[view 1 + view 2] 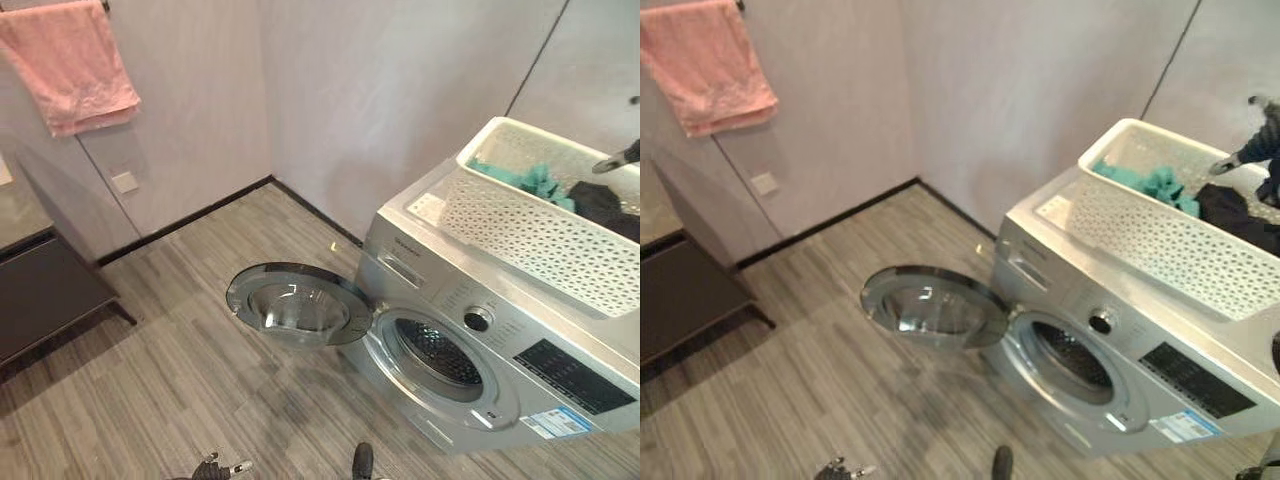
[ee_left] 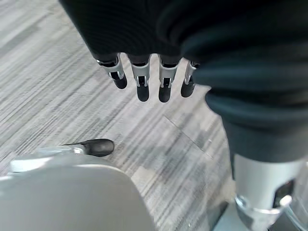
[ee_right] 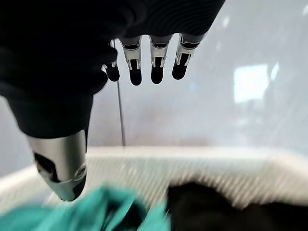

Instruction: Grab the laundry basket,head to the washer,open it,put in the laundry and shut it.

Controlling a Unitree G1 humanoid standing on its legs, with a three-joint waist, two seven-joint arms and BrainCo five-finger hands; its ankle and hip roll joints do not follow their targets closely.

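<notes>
A silver front-loading washer point(image 1: 500, 340) stands at the right with its round door point(image 1: 298, 303) swung wide open to the left, showing the dark drum point(image 1: 440, 355). On top of the washer sits a white perforated laundry basket point(image 1: 530, 230) holding a teal cloth point(image 1: 530, 180) and black clothes point(image 1: 605, 205). My right hand point(image 3: 132, 62) hovers just above the basket's right part, fingers straight and apart from the teal cloth point(image 3: 96, 211) and black clothes point(image 3: 216, 207). My left hand point(image 2: 144, 82) hangs low over the grey floor, fingers straight, holding nothing.
A pink towel point(image 1: 75, 65) hangs on the wall at the upper left. A dark cabinet point(image 1: 40, 295) stands along the left wall. The two walls meet in a corner behind the washer, and a wall socket point(image 1: 125, 182) sits low on the left one. Grey plank floor point(image 1: 180, 380) lies before the open door.
</notes>
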